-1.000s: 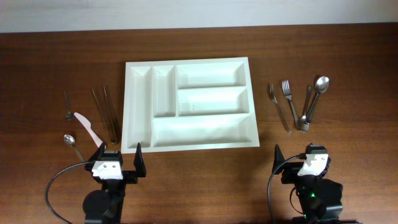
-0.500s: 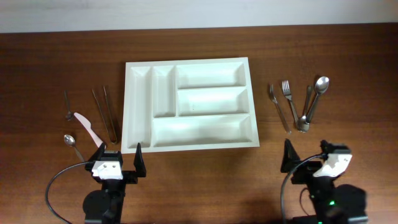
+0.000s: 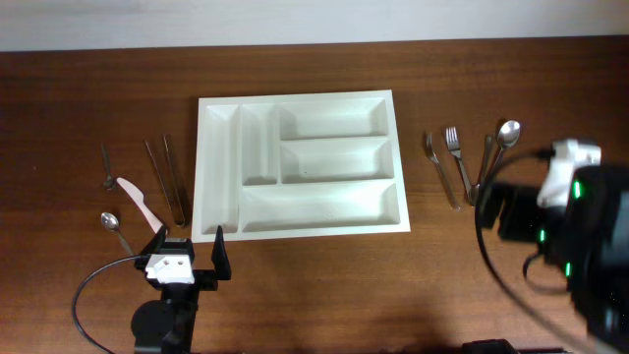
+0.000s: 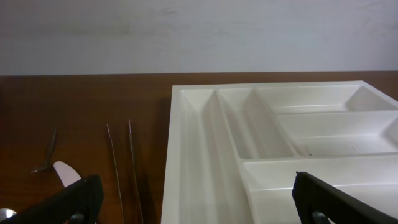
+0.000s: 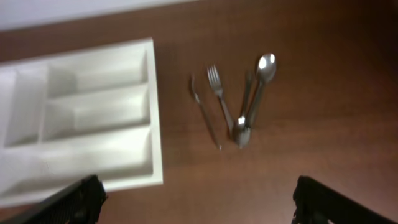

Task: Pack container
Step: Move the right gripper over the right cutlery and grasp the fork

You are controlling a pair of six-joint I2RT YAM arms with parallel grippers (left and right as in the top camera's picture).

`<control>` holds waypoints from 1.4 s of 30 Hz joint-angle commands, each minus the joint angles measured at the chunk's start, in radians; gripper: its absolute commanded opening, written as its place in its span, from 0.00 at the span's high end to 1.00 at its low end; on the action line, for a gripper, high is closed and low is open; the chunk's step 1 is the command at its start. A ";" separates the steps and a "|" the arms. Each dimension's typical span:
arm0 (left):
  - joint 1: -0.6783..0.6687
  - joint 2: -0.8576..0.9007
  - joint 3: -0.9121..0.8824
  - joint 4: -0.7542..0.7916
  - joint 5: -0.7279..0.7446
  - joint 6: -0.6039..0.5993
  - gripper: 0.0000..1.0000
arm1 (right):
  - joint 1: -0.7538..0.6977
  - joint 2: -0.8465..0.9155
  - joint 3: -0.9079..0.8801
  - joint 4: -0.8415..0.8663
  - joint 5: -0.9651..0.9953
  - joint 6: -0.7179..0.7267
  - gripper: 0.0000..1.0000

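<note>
The left gripper (image 3: 188, 239) sits low at the near edge of the desk (image 3: 79, 98), jaws spread wide and holding nothing, aimed at the near left corner of the container (image 3: 319, 206), a big white cutlery tray lying flat mid-desk. The right gripper (image 5: 199, 198), jaws likewise spread wide and holding nothing, hangs high over the desk's right side, looking down on two forks and two spoons lying close together just right of the tray. Left of the tray lie slim metal tongs (image 3: 169, 177), a white-handled piece (image 3: 138, 200) and a small spoon (image 3: 110, 224).
</note>
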State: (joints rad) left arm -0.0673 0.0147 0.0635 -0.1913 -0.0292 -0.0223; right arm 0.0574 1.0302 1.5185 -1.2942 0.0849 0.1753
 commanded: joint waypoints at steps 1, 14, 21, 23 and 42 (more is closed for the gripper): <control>-0.002 -0.010 -0.008 0.003 0.008 0.016 0.01 | -0.018 0.173 0.132 -0.074 0.024 -0.031 0.01; -0.002 -0.010 -0.008 0.003 0.008 0.016 0.01 | -0.079 0.592 0.219 0.009 -0.158 -0.155 0.02; -0.002 -0.010 -0.008 0.003 0.008 0.016 0.01 | -0.149 0.766 0.219 0.076 -0.285 -0.266 0.04; -0.002 -0.010 -0.008 0.003 0.008 0.016 0.01 | -0.156 0.814 0.219 0.085 -0.308 -0.306 0.04; -0.002 -0.010 -0.008 0.003 0.008 0.016 0.01 | -0.155 1.038 0.212 0.109 -0.321 -0.367 0.10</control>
State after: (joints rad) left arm -0.0673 0.0147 0.0635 -0.1909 -0.0292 -0.0223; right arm -0.0986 2.0434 1.7187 -1.1801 -0.2241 -0.1864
